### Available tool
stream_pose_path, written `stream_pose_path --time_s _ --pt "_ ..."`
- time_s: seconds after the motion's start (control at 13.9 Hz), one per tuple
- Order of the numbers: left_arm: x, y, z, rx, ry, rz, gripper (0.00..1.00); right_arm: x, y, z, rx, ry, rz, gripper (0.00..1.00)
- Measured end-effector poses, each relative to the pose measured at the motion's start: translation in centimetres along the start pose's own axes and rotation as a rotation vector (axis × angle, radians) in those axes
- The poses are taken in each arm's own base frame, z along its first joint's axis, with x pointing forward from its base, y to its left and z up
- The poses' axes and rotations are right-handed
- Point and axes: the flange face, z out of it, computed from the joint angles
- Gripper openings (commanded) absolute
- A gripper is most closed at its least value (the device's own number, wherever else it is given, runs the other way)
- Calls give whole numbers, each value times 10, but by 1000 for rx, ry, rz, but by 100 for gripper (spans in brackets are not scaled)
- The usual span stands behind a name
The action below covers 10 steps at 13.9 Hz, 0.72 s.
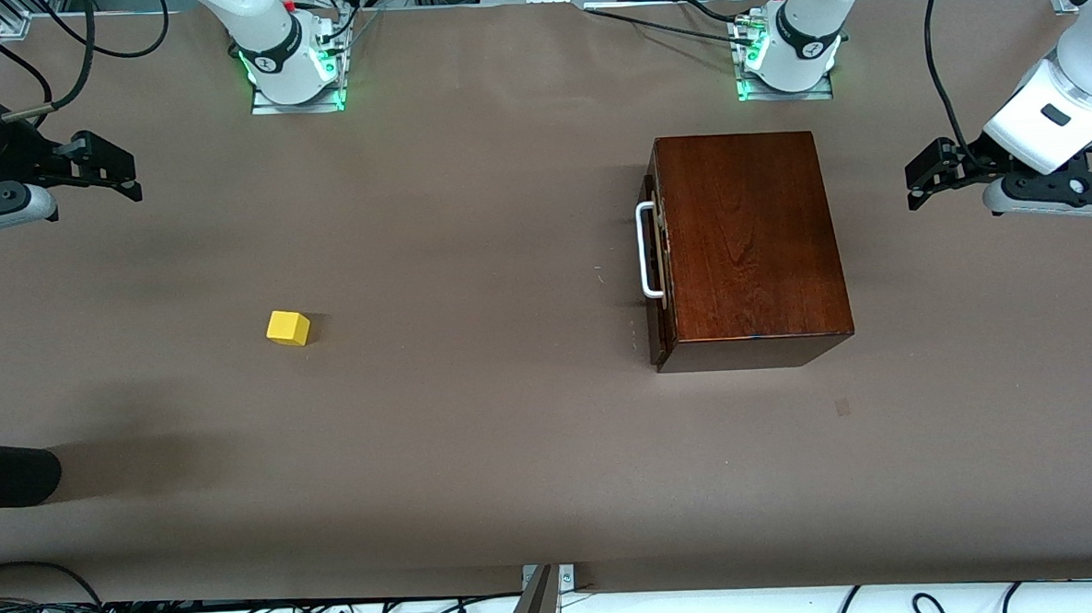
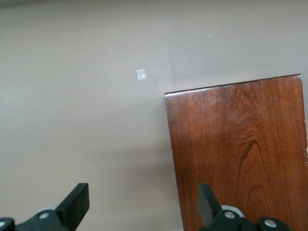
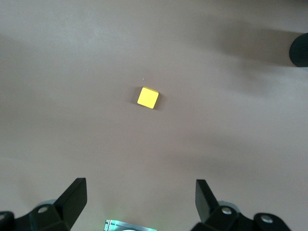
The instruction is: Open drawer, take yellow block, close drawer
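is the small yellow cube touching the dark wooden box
Apart. The front view shows the small yellow cube on bare table, well clear of the dark wooden box.

Right claw (image 3: pixel 139 202) spread wide above table (image 3: pixel 72 72); yellow block (image 3: pixel 147 97) lies on it.

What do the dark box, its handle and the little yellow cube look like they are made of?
Dark reddish-brown wooden box: varnished wood, with visible grain and sheen. White loop handle on the narrow drawer front: smooth, plastic or coated metal; cannot tell. Small yellow cube: matte, evenly coloured; painted wood or plastic.
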Motion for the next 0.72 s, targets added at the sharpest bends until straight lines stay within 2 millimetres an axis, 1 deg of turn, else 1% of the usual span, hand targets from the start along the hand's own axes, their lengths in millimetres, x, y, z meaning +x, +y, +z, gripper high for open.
stream_pose_path --time_s 0.43,0.72 --pt "0 4 -1 0 0 5 100 0 -1 0 0 0 -1 100" --pt "0 2 -1 0 0 3 100 0 -1 0 1 0 -1 100"
